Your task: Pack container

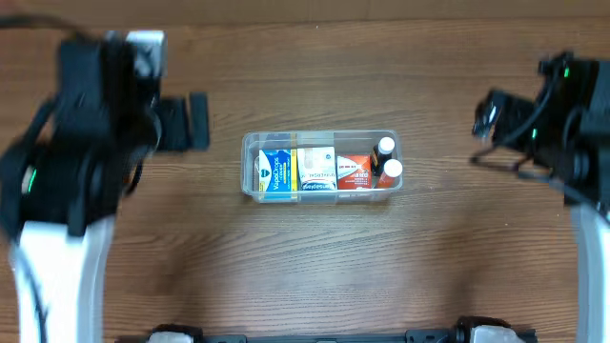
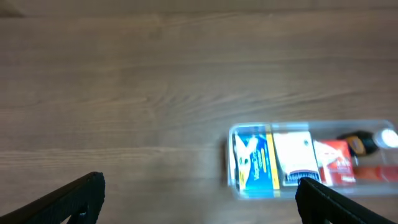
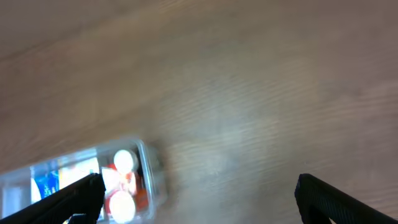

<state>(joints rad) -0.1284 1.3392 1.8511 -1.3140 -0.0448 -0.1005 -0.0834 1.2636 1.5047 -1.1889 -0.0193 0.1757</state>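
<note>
My left pincer [image 2: 199, 185] hangs above the worktop [image 1: 315, 276], fingers wide apart. Mid-worktop sits the clear container [image 1: 247, 168], holding a blue-and-yellow box [image 1: 276, 171], a white box [image 1: 317, 170], a red box [image 1: 355, 172] and two white-capped bottles [image 1: 386, 146]. My right pincer [image 3: 199, 183] gapes too, well apart from it.

**Left arm** [image 1: 81, 143], left of the container [image 1: 250, 167]: bulky black housings, blurred. Pale grey cap at the end farthest from the base. White lower link. One green indicator light. Black cable looped on the side facing away from the container.

**Left gripper** [image 2: 199, 193]: two matte black fingers [image 2: 74, 199], wedge-shaped, unmarked.

**Right arm** [image 1: 562, 124], right of the container: black housings, green lights, thin black cables on the container side, white lower link.

**Right gripper** [image 3: 199, 193]: matching black tapered fingers [image 3: 336, 199].
</note>
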